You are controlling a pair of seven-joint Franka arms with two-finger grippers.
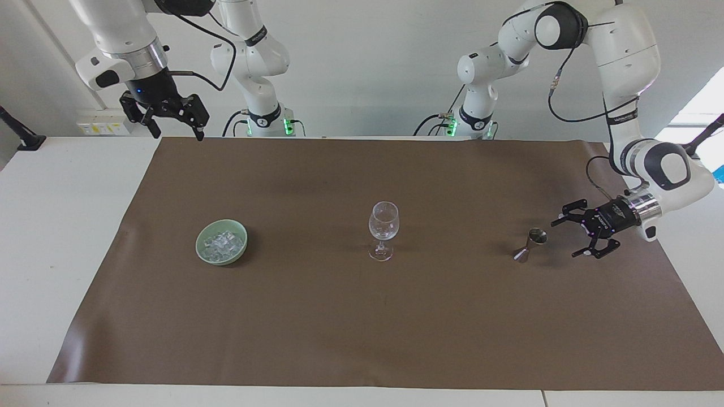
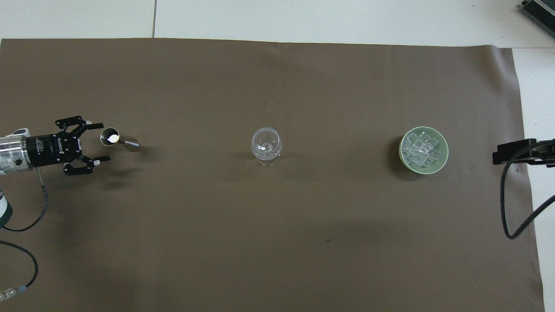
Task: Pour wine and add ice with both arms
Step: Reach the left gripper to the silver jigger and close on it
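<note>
A brown mat (image 1: 362,316) covers the white desk (image 1: 62,237). On it, in a row, stand a green bowl (image 1: 222,242) of ice (image 1: 223,243) toward the right arm's end, an upright, empty wine glass (image 1: 383,230) in the middle, and a metal jigger (image 1: 529,245) toward the left arm's end. The left gripper (image 1: 567,238) hangs low just beside the jigger, jaws spread wide and pointing at it, not touching. The right gripper (image 1: 176,131) waits high over the mat's edge, about midway along that side, jaws apart and empty.
</note>
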